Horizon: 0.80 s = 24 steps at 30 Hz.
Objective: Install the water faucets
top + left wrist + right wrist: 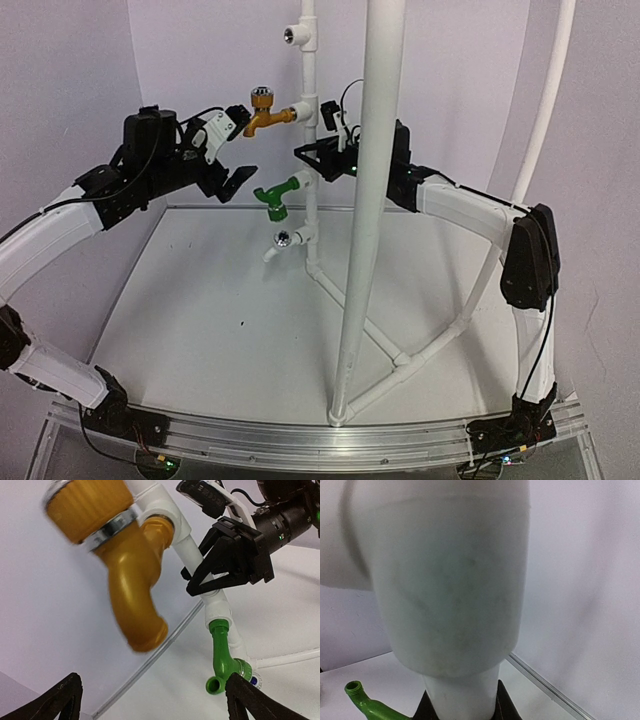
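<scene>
Water faucets: the gold faucet (pixel 268 113) and the green faucet (pixel 277 197) both sit on the white pipe stand (pixel 309 75), so the task looks nearly complete.
On the worktop (pixel 200 300) the right tool (pixel 318 158) is closed narrow around the upright pipe, at 3 o'clock of the faucets. The left tool (pixel 155 700) is wide open and holds nothing, at 8 o'clock of the gold faucet, which is in its tee, spout down. The green faucet is at 6 o'clock of it, also in a tee. One tee opening is bare; I see a third faucet, white, in the tee below the green one, so I judge that only checking tightness is left.
</scene>
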Motion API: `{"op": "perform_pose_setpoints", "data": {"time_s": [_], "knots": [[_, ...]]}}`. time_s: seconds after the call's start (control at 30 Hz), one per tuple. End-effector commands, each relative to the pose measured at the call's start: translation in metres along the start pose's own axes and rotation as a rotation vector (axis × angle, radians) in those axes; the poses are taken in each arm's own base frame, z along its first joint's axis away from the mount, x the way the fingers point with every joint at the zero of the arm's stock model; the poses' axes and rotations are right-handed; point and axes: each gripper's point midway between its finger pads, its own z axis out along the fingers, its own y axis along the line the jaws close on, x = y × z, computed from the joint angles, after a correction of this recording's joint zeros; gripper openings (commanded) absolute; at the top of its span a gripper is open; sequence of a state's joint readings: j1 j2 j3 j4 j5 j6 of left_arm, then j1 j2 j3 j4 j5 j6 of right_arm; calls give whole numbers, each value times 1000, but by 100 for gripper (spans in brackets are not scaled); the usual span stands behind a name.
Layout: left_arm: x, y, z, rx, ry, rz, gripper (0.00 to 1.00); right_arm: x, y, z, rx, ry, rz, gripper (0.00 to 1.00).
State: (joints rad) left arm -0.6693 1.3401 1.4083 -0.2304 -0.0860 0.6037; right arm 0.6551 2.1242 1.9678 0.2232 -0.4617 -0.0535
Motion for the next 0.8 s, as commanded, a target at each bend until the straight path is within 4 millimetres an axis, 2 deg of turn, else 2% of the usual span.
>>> {"op": "perform_pose_setpoints", "data": {"time_s": [0.0, 0.03, 0.07, 0.13, 0.23, 0.3, 0.4, 0.5, 0.63, 0.77], "knots": [[9, 16, -42, -76, 48, -280, 100, -2, 34, -7, -164, 53, 110, 11], [14, 21, -46, -108, 68, -338, 100, -5, 33, -9, -159, 48, 106, 26], [18, 23, -50, -126, 86, -400, 100, -10, 33, -11, -156, 42, 100, 34], [28, 31, -57, -190, 124, -533, 100, -20, 34, -17, -153, 29, 92, 56], [36, 36, -64, -232, 168, -663, 100, -33, 35, -25, -142, 13, 89, 77], [49, 42, -67, -284, 230, -754, 100, -39, 35, -31, -125, 7, 88, 90], [70, 58, -69, -344, 274, -928, 100, -45, 32, -43, -85, 8, 82, 98], [95, 70, -68, -345, 307, -1101, 100, -44, 28, -58, -35, 23, 72, 98], [131, 81, -55, -339, 426, -1262, 100, -33, 9, -83, 44, 72, 91, 98], [171, 75, -35, -288, 575, -1372, 100, -18, -11, -112, 122, 128, 116, 98]]}}
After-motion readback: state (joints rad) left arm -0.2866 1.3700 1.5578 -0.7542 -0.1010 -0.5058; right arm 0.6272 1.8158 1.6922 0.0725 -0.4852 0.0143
